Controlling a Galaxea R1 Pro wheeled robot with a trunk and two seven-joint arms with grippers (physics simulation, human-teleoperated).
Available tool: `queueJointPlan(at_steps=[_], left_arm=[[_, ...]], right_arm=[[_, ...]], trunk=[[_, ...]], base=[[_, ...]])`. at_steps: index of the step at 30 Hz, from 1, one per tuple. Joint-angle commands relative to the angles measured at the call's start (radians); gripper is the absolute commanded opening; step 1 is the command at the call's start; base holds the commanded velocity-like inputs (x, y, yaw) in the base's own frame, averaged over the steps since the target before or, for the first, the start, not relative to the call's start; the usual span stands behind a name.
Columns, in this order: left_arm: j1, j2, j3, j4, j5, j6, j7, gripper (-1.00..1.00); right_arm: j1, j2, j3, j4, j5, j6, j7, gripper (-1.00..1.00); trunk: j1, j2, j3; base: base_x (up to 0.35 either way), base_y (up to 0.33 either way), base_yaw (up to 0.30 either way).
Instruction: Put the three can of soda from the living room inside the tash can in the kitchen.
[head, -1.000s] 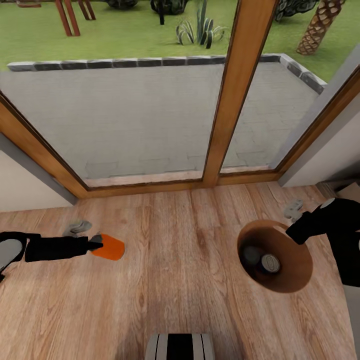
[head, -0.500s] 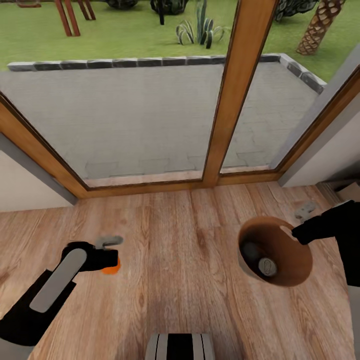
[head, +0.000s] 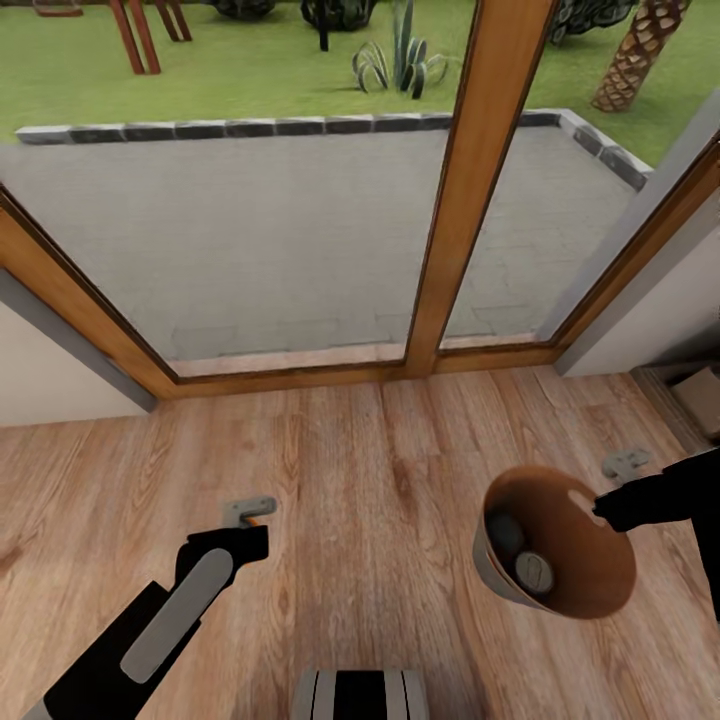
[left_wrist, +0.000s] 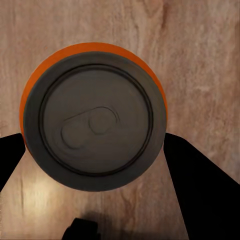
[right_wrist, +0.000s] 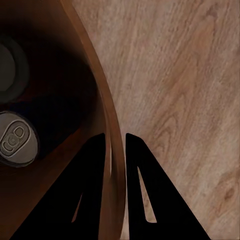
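Left arm (head: 150, 640) comes up from the lower left of the head view, forearm angled toward the glass doors, wrist bent down at the wood floor (head: 380, 480). Left gripper (left_wrist: 95, 145) points straight down; in the left wrist view its 2 dark fingers (left_wrist: 200, 185) sit on opposite sides of the orange can (left_wrist: 94, 116), clamped on it. Can is upright, dark grey top facing the camera, floor below it. In the head view only an orange sliver of it shows at the gripper tip (head: 250, 518).

Ahead: wood-framed glass door (head: 470, 200) with grey patio and lawn beyond. The trash can is between the 2 arms, bare planks left of it. Robot's own base (head: 360, 695) at bottom centre.

Right arm (head: 665, 500) enters from the right edge, roughly level. Right gripper (right_wrist: 116, 150) pinches the bin wall: 1 finger inside, 1 outside, closed on the rim. Trash can (head: 600, 560) hangs tilted, mouth toward the camera, brown interior visible. 2 cans lie in its bottom: 1 with silvery top showing (head: 534, 572), 1 darker beside it (head: 505, 532). Orange can is well apart from the bin.
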Motion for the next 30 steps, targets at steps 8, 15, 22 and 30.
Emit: queueJointPlan(at_steps=[8, 15, 22, 30], left_arm=[[0.001, 0.000, -0.018, 0.003, -0.001, -0.004, 0.008, -1.00], [0.002, 0.000, -0.023, -0.003, 0.000, -0.002, 0.003, -1.00], [0.002, 0.000, -0.074, -0.020, 0.002, 0.005, 0.001, -1.00], [0.002, 0.000, -0.086, -0.020, 0.008, 0.006, 0.000, -1.00]], right_arm=[[0.014, 0.019, -0.001, -0.001, -0.004, 0.003, 0.005, -1.00], [0.050, 0.047, 0.000, -0.003, -0.003, -0.001, 0.005, -1.00], [0.059, 0.065, 0.001, -0.005, -0.003, 0.001, 0.005, -1.00], [0.060, 0.100, -0.003, -0.005, -0.002, 0.004, 0.005, -1.00]], trunk=[[-0.031, 0.056, 0.025], [-0.058, 0.105, 0.047], [-0.084, 0.154, 0.069], [-0.115, 0.210, 0.094]], base=[[0.000, 0.000, 0.000], [0.000, 0.000, 0.000], [0.000, 0.000, 0.000], [0.000, 0.000, 0.000]])
